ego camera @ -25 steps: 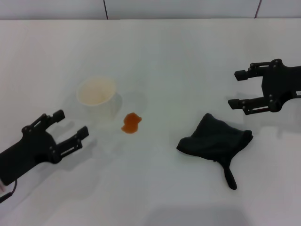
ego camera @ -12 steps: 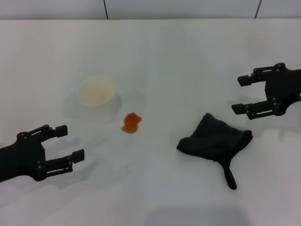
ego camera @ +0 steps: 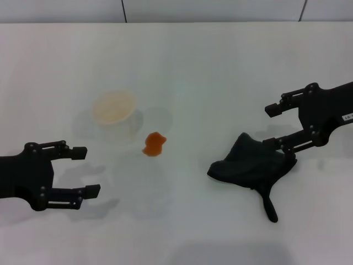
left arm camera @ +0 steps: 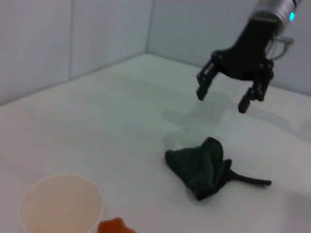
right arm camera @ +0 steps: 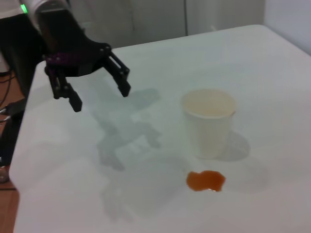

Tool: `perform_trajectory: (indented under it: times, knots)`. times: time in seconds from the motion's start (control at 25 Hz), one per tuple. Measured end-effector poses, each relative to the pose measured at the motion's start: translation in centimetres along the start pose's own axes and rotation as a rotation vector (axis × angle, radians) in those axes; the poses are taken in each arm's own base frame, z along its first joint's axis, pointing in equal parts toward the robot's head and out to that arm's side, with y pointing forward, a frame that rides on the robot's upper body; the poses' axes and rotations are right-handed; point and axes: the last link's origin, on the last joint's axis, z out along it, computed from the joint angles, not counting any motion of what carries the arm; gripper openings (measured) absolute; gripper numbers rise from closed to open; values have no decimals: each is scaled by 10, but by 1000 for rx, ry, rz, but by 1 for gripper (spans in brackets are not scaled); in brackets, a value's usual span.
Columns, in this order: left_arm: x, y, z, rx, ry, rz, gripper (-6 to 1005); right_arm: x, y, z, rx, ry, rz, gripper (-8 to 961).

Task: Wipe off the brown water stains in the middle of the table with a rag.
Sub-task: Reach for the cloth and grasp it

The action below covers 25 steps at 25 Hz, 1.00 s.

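Note:
A small orange-brown stain [ego camera: 154, 143] lies in the middle of the white table [ego camera: 209, 72]; it also shows in the right wrist view [right arm camera: 206, 180] and at the edge of the left wrist view [left arm camera: 116, 226]. The black rag [ego camera: 251, 163] lies bunched to the stain's right, with a thin tail toward the front; it shows in the left wrist view [left arm camera: 203, 166] too. My right gripper [ego camera: 273, 126] is open, just above the rag's right side, and also shows in the left wrist view [left arm camera: 222, 97]. My left gripper [ego camera: 85, 170] is open and empty at the front left, seen in the right wrist view [right arm camera: 99, 92].
A white paper cup [ego camera: 115, 114] stands upright just left of and behind the stain; it also shows in the right wrist view [right arm camera: 209, 122] and the left wrist view [left arm camera: 59, 205]. A wall runs along the table's far edge.
My right gripper has moved left toward the rag. My left gripper has moved forward and turned more level. Rag, stain and cup have not moved.

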Motion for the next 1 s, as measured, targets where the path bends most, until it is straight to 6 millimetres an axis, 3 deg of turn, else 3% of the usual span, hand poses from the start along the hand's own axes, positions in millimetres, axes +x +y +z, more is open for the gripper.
perform_trajectory:
  times: [0.2,0.6,0.84,1.0]
  knots:
    - [7,1,5,-23,-59,35,862,-3,-1,3,-6,31,-15,765]
    - [11,4,17,-47,-84,56,861,1,-3,29,-27,96,-20,766]
    - [11,6,21,-52,-100,57,862,9,-7,46,-4,135,-12,607]
    - [11,6,24,-53,-107,59,862,12,-7,55,5,159,-22,607]
